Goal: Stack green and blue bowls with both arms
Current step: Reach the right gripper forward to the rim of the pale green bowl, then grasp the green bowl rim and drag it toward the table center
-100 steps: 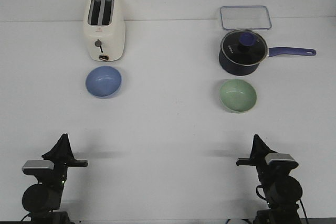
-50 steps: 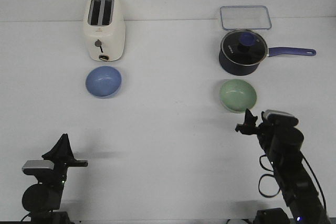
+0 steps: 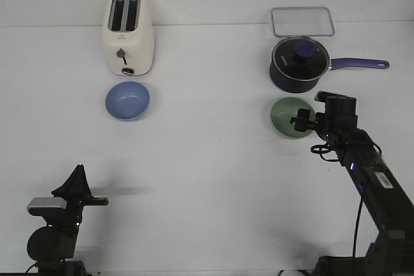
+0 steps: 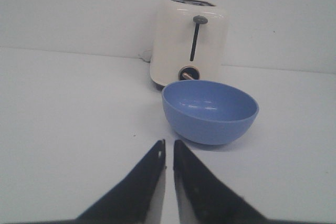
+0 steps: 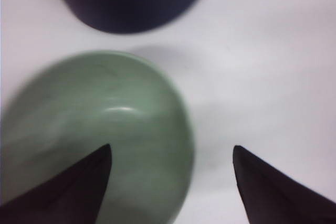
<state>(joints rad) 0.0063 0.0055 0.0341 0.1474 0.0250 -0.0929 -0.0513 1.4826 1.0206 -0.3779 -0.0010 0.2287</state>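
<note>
The pale green bowl (image 3: 288,116) sits on the white table just in front of the navy saucepan. My right gripper (image 3: 312,119) hangs over its right rim, open; in the right wrist view (image 5: 171,148) one finger is above the bowl's (image 5: 94,129) inside and the other is outside the rim. The light blue bowl (image 3: 127,100) sits in front of the toaster, and shows in the left wrist view (image 4: 210,110). My left gripper (image 3: 79,182) rests near the table's front left, far from the blue bowl; in its wrist view (image 4: 168,149) its fingers are nearly together and hold nothing.
A cream toaster (image 3: 129,34) stands behind the blue bowl. A dark navy saucepan (image 3: 299,64) with a glass lid and a handle pointing right stands right behind the green bowl. A clear container (image 3: 302,21) lies at the back right.
My right arm has reached forward from the table's front right to the green bowl's right rim. The left arm and both bowls have not moved.
</note>
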